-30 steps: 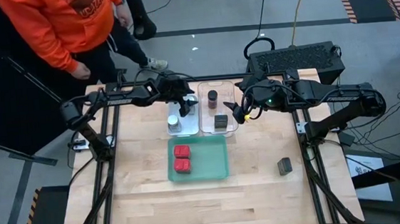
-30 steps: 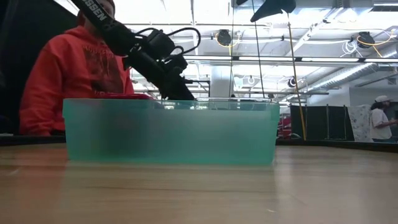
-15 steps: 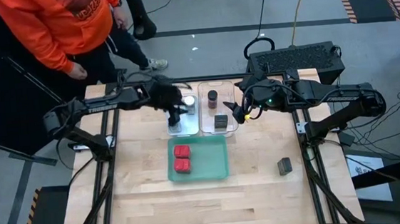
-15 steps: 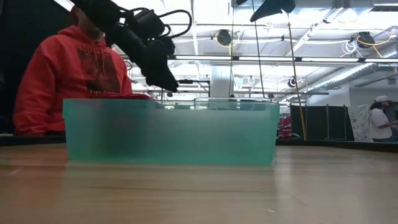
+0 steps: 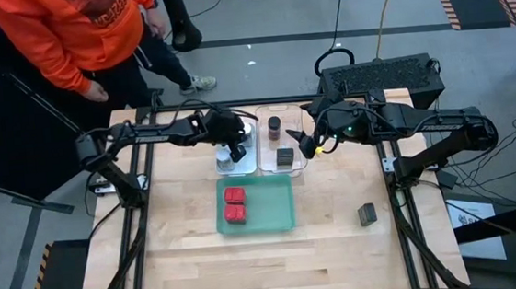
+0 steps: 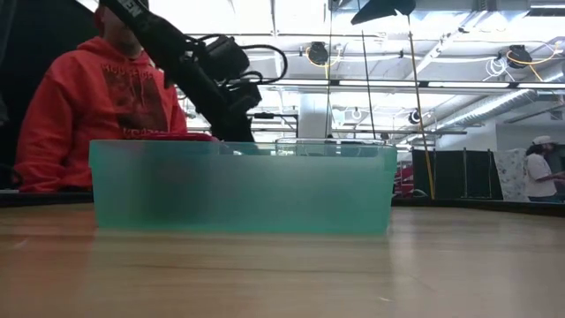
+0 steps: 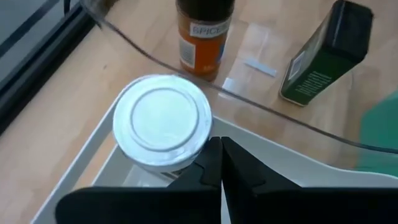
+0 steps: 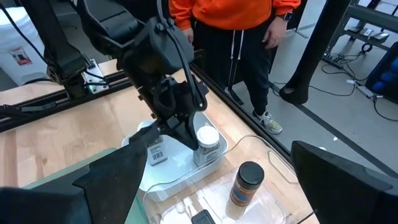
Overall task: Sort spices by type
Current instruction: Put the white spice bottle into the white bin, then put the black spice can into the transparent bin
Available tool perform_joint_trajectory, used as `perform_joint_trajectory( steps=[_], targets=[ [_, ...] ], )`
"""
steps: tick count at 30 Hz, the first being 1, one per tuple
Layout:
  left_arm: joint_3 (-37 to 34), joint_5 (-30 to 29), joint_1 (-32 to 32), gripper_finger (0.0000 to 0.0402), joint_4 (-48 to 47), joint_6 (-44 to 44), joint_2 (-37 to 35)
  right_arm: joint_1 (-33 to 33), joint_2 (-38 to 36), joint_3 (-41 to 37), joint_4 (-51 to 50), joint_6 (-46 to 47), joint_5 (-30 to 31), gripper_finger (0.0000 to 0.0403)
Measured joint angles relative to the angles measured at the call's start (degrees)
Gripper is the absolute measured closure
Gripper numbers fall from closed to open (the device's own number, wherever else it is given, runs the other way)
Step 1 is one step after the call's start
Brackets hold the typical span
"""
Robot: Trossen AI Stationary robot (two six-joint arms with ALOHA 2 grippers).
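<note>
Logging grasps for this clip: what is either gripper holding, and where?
Nothing. The left gripper is shut, empty, beside a white-lidded jar; the right gripper holds nothing.

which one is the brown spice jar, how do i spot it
Find the green tray mid-table; two smaller trays sit behind it. The brown jar stands at the back of the clear tray, on the right. Its dark lid and orange label set it apart from the dark green tin beside it.

Two red tins (image 5: 235, 205), green tray (image 5: 282, 218)
</note>
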Motion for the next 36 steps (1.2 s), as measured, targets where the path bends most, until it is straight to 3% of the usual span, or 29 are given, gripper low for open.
perform_joint_trajectory(
  steps=[9,13,23,29,36],
  targets=[
    [0.0,0.1,0.0,0.0398,-1.1,-1.1,0.2,0.0,0.0,0.0,-0.1,1.1,-0.2,0.0023],
    [0.0,2.8,0.0,0.0398,-1.9,-1.3,-2.0,0.0,0.0,0.0,-3.1,7.0,-1.1,0.0023],
    [1.1,7.6,-1.5,0.0399,-6.6,-9.0,-14.9,-1.5,-0.2,0.0,-28.5,45.2,-20.7,0.0023],
    [1.1,7.3,-4.3,0.0399,-6.7,-12.2,-23.2,4.4,-0.2,0.0,-42.0,62.4,-37.4,0.0023],
    [1.2,7.0,-7.4,0.0399,-7.3,-14.7,-30.5,16.4,-0.3,0.0,-48.5,73.4,-39.7,0.0023]
  ],
)
